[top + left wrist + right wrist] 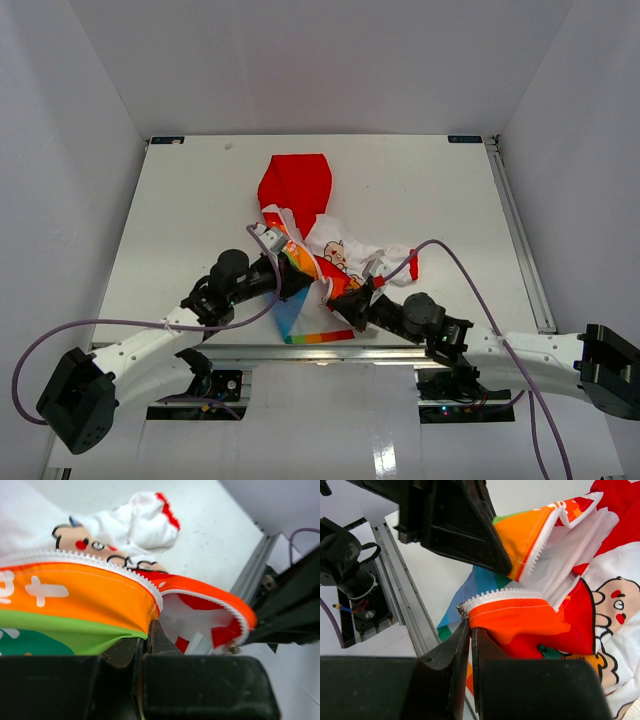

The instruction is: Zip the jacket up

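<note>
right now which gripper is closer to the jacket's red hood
Left. The left gripper pinches the jacket a short way on the near side of the red hood. The right gripper pinches it further toward the arm bases and off to the right.

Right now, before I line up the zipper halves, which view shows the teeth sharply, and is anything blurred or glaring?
Right wrist: zipper teeth crisp, right gripper near the lens dark and soft. Left wrist: teeth sharp too, left gripper a blurred dark mass. Top external: even light, soft shadows, jacket too small to resolve teeth, no harsh glare on the table.
</note>
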Robot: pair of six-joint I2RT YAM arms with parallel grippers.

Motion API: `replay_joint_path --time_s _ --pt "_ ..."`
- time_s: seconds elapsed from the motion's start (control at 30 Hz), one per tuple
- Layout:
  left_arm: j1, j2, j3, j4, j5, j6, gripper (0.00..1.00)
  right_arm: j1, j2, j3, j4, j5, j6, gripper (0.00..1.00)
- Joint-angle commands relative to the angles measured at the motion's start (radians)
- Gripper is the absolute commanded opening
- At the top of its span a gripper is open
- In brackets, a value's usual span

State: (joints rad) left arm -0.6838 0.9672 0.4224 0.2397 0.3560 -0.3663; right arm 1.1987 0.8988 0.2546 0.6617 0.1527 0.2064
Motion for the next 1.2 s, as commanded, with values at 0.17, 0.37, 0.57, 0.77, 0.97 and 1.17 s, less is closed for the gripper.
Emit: replay_joint_path --time_s 0.17,0.37,0.57,0.77,0.97,1.17 --pt "0.0 -0.115 -0.114 0.358 0.211 0.006 0.0 -0.016 0.0 0.037 0.081 -0.018 -0.045 0.08" --pt "0.001 -0.102 -0.12 0.376 0.301 0.017 0.0 -0.026 -0.003 0.037 0.077 -0.041 -0.039 0.08" --pt "0.0 -0.17 -0.168 0.389 0.34 0.044 0.0 -0.085 -0.035 0.055 -0.025 -0.192 -0.035 0.08" --pt "-0.002 -0.185 -0.186 0.368 0.383 0.058 0.0 -0.14 -0.077 0.064 -0.103 -0.342 -0.035 0.08" --pt "-0.002 -0.132 -0.155 0.315 0.381 0.089 0.0 -0.159 -0.079 0.098 -0.134 -0.451 -0.038 0.08" --pt "-0.003 -0.122 -0.16 0.31 0.387 0.109 0.0 -0.161 -0.045 0.118 -0.139 -0.479 -0.028 0.08"
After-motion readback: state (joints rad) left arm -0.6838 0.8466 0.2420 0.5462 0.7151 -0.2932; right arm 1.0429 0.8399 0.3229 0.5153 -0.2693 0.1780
